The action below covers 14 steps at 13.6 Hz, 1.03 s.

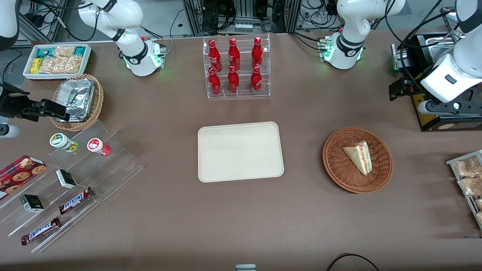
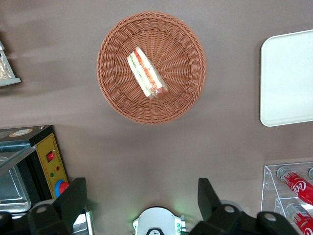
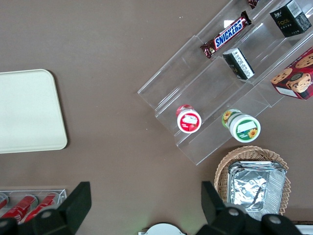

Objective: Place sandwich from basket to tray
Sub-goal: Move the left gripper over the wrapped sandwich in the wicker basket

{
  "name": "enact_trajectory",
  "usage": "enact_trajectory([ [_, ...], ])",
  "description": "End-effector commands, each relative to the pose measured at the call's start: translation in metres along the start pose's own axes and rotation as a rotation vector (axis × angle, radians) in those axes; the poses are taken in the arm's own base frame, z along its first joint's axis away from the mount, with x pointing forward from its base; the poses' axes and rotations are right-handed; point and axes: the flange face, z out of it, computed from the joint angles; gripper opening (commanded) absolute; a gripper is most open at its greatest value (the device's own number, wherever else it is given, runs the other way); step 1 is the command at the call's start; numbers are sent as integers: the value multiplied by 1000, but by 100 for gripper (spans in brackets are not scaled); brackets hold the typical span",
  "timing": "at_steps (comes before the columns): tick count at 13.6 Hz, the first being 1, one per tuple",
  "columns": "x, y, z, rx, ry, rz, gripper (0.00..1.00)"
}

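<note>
One pale sandwich (image 1: 359,157) wedge in basket (image 1: 336,167); hand (image 2: 142,203) open above table.

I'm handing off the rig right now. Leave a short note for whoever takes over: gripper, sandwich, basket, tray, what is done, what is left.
Left gripper: open, holding nothing, raised above the table, clear of the basket.
Sandwich: lying in the basket, untouched.
Tray: mid-table beside the basket, toward the parked arm's end, nothing on it.
Done: nothing yet.
Left: descend, grasp sandwich, lift, set it on the tray.
</note>
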Motion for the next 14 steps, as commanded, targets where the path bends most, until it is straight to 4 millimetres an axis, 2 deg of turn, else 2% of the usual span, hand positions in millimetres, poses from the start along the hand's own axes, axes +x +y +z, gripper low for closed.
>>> enact_trajectory([
  [1, -2, -4, -7, 18, 21, 9, 100],
  [4, 1, -4, -3, 16, 23, 4, 100],
  [6, 6, -3, 8, 16, 17, 7, 100],
  [14, 42, 2, 119, 11, 2, 10, 100],
])
